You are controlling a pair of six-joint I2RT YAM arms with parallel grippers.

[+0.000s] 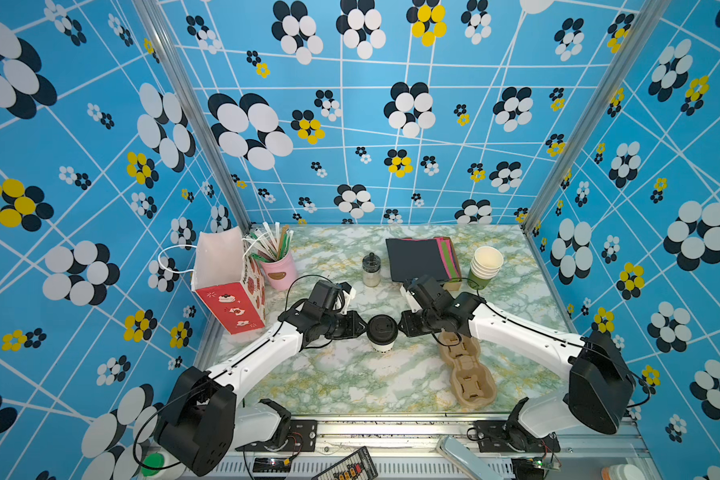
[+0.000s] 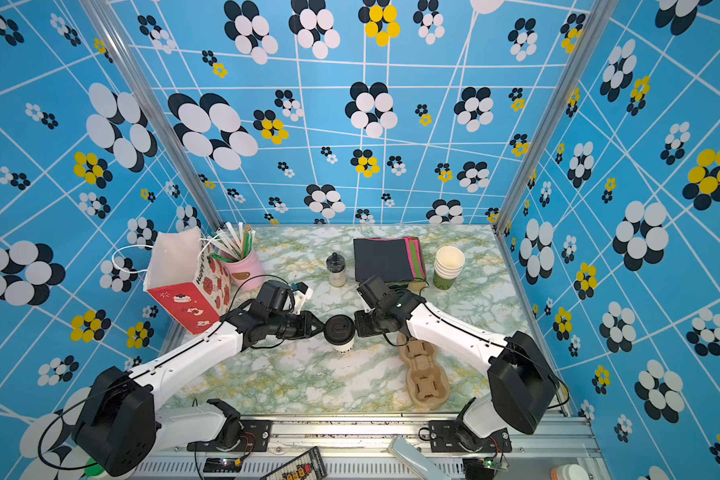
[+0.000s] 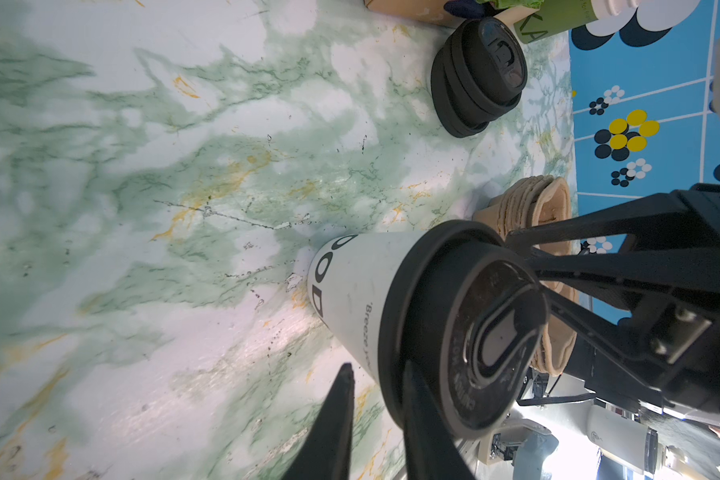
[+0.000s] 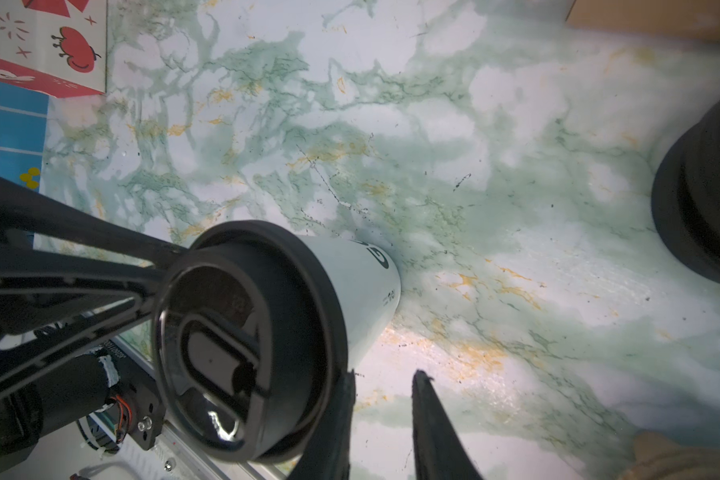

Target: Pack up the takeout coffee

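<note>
The upright coffee (image 1: pixel 382 329) is flanked at its top by the left fingers (image 3: pixel 337 419) and right fingers (image 4: pixel 433 428), equally near, narrowly parted; whether its rim is pinched cannot be told.

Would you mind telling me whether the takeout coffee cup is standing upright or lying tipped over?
Upright: the takeout coffee stands with its base on the marble tabletop and its black lid seated on top.
</note>
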